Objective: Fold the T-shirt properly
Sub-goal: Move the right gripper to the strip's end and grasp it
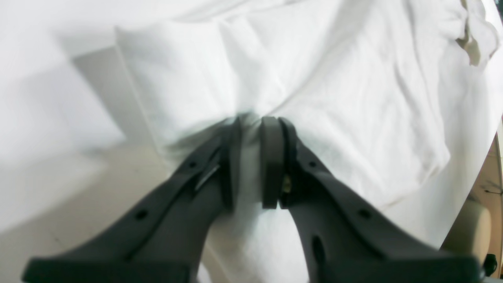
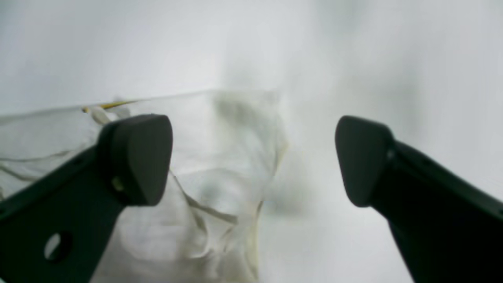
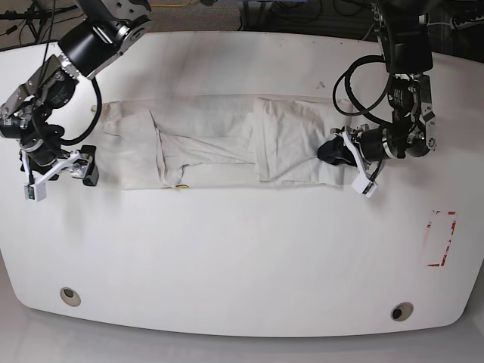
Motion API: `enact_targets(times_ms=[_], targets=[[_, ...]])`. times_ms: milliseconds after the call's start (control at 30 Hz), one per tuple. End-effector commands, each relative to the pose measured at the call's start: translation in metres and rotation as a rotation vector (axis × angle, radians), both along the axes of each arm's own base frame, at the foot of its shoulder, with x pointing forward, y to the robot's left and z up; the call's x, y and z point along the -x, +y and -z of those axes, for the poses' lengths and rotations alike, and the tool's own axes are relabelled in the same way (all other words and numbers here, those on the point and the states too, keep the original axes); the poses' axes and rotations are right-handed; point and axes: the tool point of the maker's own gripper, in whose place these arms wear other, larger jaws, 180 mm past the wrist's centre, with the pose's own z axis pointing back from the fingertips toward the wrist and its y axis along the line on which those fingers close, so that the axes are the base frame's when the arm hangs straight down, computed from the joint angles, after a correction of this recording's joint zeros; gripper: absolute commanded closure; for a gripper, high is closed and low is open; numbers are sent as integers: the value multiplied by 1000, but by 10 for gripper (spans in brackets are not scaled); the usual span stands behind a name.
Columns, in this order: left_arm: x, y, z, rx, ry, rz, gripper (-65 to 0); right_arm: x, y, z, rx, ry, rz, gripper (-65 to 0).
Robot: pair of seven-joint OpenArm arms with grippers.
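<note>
Nearest the base camera, the bare white tabletop (image 3: 227,257). Beyond it, an off-white, wrinkled soft cotton T-shirt (image 3: 219,144) lies across the table as a long band, sides folded in. At its one end, the black left gripper (image 1: 251,122) has its fingers pinched together on a ridge of cloth. At the other end, the black right gripper (image 2: 253,157) stands wide apart, holding nothing, just off the shirt's edge. The fabric looks light and limp (likely to sag and slide); gripping doubled edges or corners seems safest.

The left gripper (image 1: 255,165) has its jaws pinched nearly together; the right gripper (image 2: 253,157) has its jaws spread wide.
</note>
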Motion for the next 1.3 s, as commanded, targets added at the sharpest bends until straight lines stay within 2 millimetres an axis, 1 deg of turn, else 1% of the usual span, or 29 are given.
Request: enact_targets(times_ms=[0,100,233,400,567,667,800,833,933,1033,1100,1167,1200,1267], targets=[[8,21,16,-129,73,15,-82,-5,-15,0,-61,-20,8,-634],[6,29,14,-145,69,11,-82,-8,-20,9,-145,-31,20,-634],[4,33,12,-153,63,10,-82,-5,-27,26,-240,-19,42,-634],[-1,34,8,-154,54,8,-82,3,-24,43,-332,5,56,-634],[-2,34,7,-154,51,8,-82,8,-17,48,-377,-3,54,-634],[-2,34,7,-154,51,8,-83,12,-4,61,-416,18,56,-634],[-2,34,7,-154,49,8,-83,17,7,71,-438,36,51,-634],[-2,34,7,-155,50,8,-83,20,14,76,-450,48,47,-634],[-2,34,7,-155,50,8,-83,18,36,83,-463,74,0,-634],[-2,34,7,-155,50,8,-83,14,52,83,-456,76,-44,-631],[-3,34,7,-155,49,8,-83,9,71,79,-450,65,-85,-604],[-3,34,7,-155,49,8,-83,9,80,79,-448,61,-102,-572],[-3,34,7,-155,49,8,-83,9,86,79,-451,60,-109,-547],[-3,34,7,-155,49,8,-83,9,91,78,-447,56,-120,-499]])
